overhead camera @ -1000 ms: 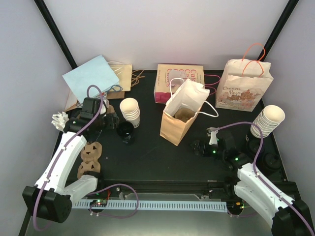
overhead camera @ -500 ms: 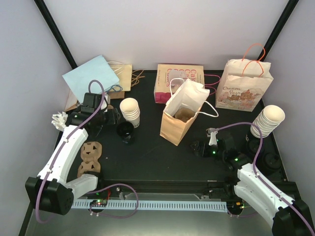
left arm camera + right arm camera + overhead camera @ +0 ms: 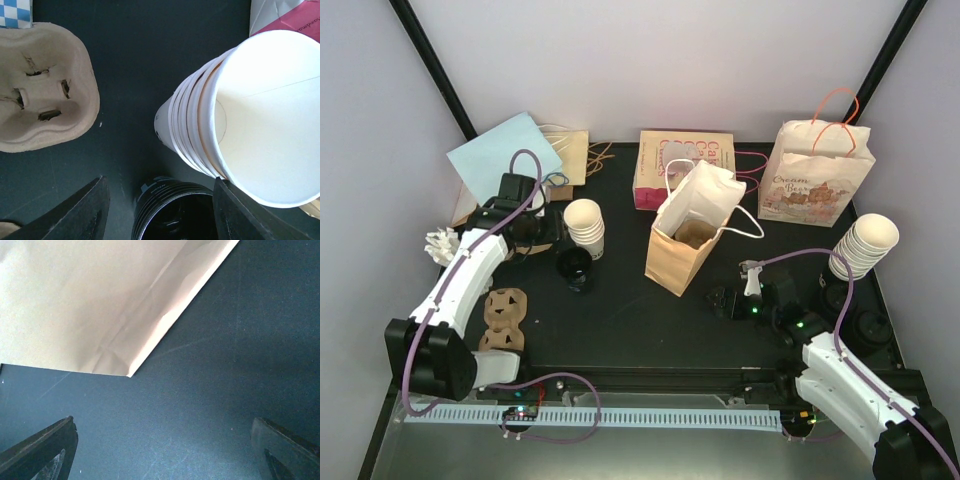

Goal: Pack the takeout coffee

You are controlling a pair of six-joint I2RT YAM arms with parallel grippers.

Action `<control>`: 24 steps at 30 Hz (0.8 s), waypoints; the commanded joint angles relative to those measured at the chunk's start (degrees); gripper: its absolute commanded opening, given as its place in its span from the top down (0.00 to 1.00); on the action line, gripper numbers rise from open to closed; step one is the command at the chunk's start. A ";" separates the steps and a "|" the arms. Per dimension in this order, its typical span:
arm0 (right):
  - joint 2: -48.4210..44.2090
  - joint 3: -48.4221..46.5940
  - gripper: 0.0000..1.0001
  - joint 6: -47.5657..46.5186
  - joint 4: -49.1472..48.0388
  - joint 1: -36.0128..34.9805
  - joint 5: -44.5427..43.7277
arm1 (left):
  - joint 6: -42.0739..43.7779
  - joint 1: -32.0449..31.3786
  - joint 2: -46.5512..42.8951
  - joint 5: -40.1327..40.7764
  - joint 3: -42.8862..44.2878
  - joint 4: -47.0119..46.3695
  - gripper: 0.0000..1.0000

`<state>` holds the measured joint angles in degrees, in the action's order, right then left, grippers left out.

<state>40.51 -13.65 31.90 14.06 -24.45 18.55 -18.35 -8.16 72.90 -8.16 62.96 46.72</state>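
cup-picking step, seemingly: left gripper (image 3: 160, 187), apart and empty, is aimed at stacked round black plastic lids (image 3: 172, 212); topmost cream-white tapered paper cup (image 3: 265, 120), nested ahead-right, must be lifted off next. right gripper (image 3: 162, 422) is spread empty.

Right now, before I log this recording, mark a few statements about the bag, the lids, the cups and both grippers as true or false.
1. The brown paper bag stands upright with its mouth open. True.
2. The right gripper holds a cup. False: it is open and empty, near the bag's corner.
3. A stack of black lids sits next to a cup stack. True.
4. The left gripper is shut on a cup. False: its fingers stand apart, holding nothing.
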 commanded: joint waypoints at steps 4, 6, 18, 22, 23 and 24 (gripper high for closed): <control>-0.13 0.53 0.03 0.11 -1.67 -0.51 -0.57 | 1.67 0.78 2.08 0.35 2.74 -0.49 0.42; -0.15 0.55 0.04 0.01 -1.66 -0.56 -0.68 | 1.62 0.86 3.03 0.85 3.02 -0.55 0.45; -0.23 0.55 0.04 0.15 -1.65 -0.59 -0.80 | 0.28 1.20 7.56 -0.63 5.16 -0.33 0.56; -0.18 0.55 0.03 0.11 -1.65 -0.54 -0.70 | -0.97 1.28 4.96 2.47 5.47 0.97 0.56; -0.23 0.55 0.04 0.09 -1.67 -0.55 -0.75 | -1.18 1.45 3.96 3.05 5.38 1.06 0.56; -0.16 0.55 0.04 0.10 -1.65 -0.60 -0.79 | -1.31 1.68 3.10 3.40 5.34 1.13 0.56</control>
<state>40.53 -13.63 31.92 14.06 -24.71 18.33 -18.24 -7.42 79.81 -7.29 65.76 46.94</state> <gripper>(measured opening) 0.966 0.442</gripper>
